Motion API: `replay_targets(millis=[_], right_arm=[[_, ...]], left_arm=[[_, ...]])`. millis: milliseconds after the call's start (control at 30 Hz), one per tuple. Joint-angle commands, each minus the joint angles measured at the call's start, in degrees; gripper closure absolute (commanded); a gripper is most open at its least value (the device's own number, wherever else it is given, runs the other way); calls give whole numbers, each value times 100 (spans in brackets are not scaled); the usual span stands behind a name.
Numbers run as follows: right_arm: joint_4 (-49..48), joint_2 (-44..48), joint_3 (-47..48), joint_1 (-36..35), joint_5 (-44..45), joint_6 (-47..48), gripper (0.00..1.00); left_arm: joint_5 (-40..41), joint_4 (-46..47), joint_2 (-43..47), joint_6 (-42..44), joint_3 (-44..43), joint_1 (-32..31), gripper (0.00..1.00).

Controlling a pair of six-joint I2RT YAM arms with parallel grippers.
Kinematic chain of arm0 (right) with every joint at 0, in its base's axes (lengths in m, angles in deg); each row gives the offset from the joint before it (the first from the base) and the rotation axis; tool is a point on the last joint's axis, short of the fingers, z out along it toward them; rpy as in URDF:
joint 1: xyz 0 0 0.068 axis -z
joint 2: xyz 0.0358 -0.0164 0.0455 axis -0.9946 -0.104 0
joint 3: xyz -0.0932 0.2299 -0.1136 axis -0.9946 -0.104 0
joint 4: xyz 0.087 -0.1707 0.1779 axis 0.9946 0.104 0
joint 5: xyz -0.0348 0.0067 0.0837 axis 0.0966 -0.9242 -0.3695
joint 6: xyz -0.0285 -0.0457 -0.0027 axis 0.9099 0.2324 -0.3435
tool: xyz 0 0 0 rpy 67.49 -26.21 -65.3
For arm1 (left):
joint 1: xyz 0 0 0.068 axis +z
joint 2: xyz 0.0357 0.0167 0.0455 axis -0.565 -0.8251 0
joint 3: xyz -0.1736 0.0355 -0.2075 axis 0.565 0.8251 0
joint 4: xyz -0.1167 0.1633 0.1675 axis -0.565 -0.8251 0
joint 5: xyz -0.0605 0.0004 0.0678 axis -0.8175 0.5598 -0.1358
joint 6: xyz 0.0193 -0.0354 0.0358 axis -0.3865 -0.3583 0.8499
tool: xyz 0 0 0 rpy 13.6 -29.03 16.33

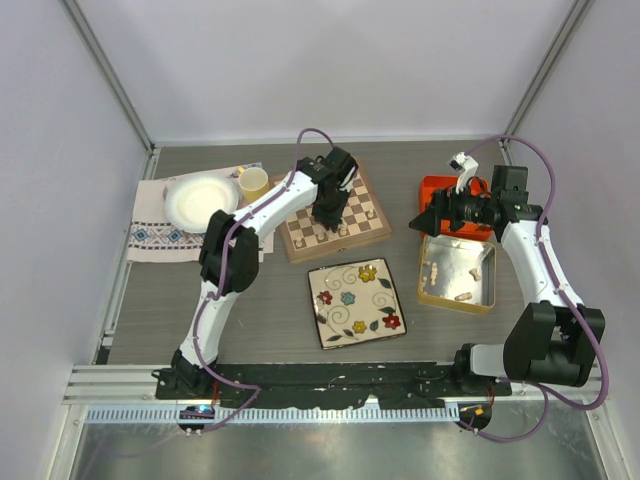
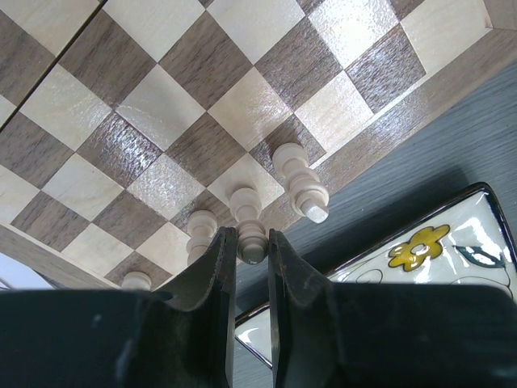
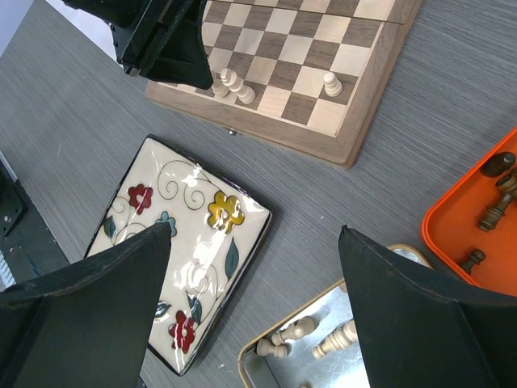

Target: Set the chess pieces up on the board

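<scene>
While a white plate (image 1: 195, 203) and a yellow cup (image 1: 254, 182) are sitting on a patterned cloth (image 1: 150, 238) at the far left, the left hand (image 2: 250, 238) is pinching a pale chess piece (image 2: 248, 218) at the near edge row of the board (image 1: 365, 200), with other pale pieces (image 2: 300, 182) standing just beside it. Further right, a floral plate (image 1: 355, 300) is lying on the surface (image 1: 250, 310). Beyond it, a tin tray (image 1: 452, 303) is holding more pale pieces (image 3: 335, 339), an orange tray (image 1: 432, 186) is holding dark pieces (image 3: 493, 212), and the right hand (image 1: 425, 220) is hovering near both trays, spread wide and gripping nothing.
</scene>
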Motion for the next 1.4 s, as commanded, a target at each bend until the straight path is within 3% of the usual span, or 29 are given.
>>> replay_targets(millis=[0, 1133, 1367], right_arm=[[8, -21, 123, -1, -42, 104, 10], [114, -74, 167, -2, -68, 174, 10], [140, -83, 185, -10, -59, 174, 10]], left_arm=[[-4, 202, 275, -48, 46, 16, 96], [-21, 378, 293, -48, 222, 25, 92], [-21, 360, 310, -57, 239, 25, 87]])
